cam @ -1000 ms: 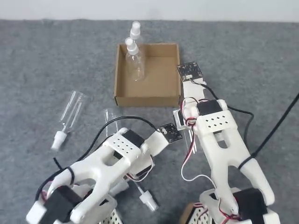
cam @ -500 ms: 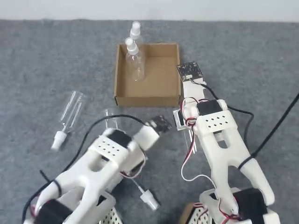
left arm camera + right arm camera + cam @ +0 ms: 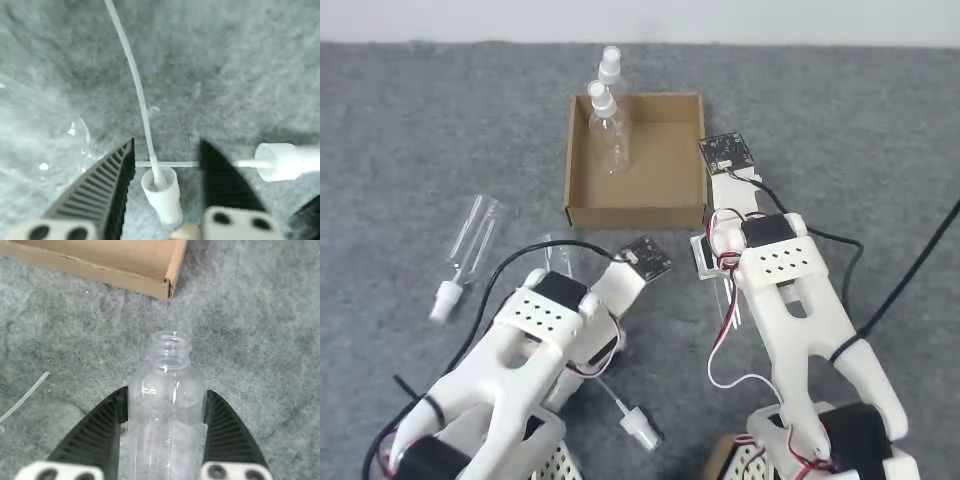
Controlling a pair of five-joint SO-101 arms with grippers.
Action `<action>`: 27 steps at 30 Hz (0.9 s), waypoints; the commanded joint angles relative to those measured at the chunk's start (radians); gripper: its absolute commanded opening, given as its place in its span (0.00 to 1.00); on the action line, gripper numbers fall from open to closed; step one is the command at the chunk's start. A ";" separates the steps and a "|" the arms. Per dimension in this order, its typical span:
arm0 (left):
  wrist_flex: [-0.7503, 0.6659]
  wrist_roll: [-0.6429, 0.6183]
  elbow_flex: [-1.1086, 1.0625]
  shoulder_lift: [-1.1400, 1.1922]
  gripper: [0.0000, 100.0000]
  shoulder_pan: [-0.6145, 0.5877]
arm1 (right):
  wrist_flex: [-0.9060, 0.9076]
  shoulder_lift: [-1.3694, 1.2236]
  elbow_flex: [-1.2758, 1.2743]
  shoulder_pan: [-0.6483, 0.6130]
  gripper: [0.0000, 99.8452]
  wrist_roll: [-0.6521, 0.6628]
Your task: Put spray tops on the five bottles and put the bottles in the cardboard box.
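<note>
Moved: left arm [image 3: 550, 320] has swung left, away from the right arm [image 3: 780, 270]
Left gripper [image 3: 166, 146]: jaws wide, spray top [image 3: 162, 192] lying between them
Right gripper [image 3: 165, 392]: clamped on an uncapped bottle [image 3: 167, 410]
Ahead of right jaws: cardboard box [image 3: 169, 275] corner, near

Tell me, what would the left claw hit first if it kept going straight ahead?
Probably the white spray top lying inside the open left gripper, then the grey carpet; depth is unclear.

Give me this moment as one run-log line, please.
left gripper: open, astride spray top | right gripper: shut on uncapped bottle | cardboard box: capped bottle inside
</note>
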State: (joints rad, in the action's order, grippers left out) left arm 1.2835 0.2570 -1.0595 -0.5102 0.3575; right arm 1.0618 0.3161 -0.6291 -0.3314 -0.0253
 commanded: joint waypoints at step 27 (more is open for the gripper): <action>0.075 0.388 0.120 -0.061 0.33 0.038 | -0.008 0.065 0.115 0.156 0.10 -0.011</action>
State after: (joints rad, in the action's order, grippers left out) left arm 1.3372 0.6283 -1.0150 -0.5132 0.3652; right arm 1.0618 0.3161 -0.5831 -0.1887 -0.0253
